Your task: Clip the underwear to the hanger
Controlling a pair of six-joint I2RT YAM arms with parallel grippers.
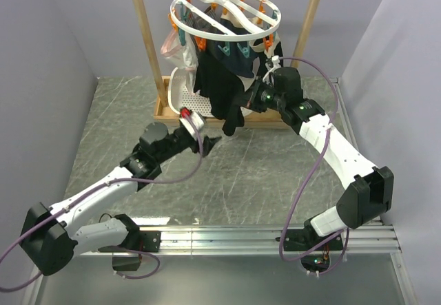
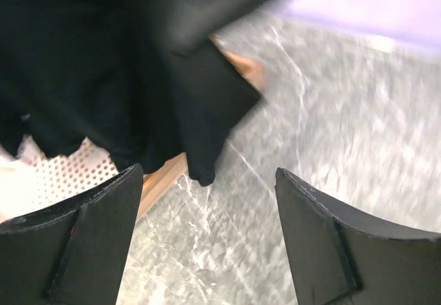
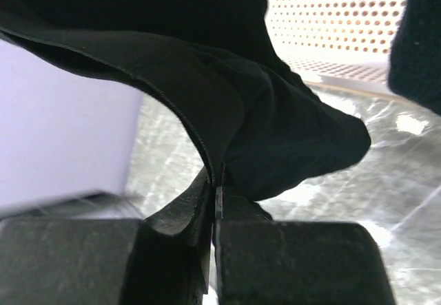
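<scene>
The black underwear [image 1: 219, 85] hangs below the round white hanger [image 1: 226, 12], which has orange and teal clips around its rim. My right gripper [image 1: 242, 102] is shut on an edge of the underwear [image 3: 227, 112], pinching the fabric between its fingertips at the garment's right side. My left gripper [image 1: 211, 144] is open and empty, just below and left of the underwear's lowest tip [image 2: 200, 171]; the left wrist view is blurred.
The hanger hangs from a wooden frame rack [image 1: 148, 50]. A pale pink-white garment [image 1: 172, 47] hangs on the hanger's left side. A white perforated basket [image 1: 182, 93] stands behind the underwear on the rack's base. Pale lavender walls close in on both sides.
</scene>
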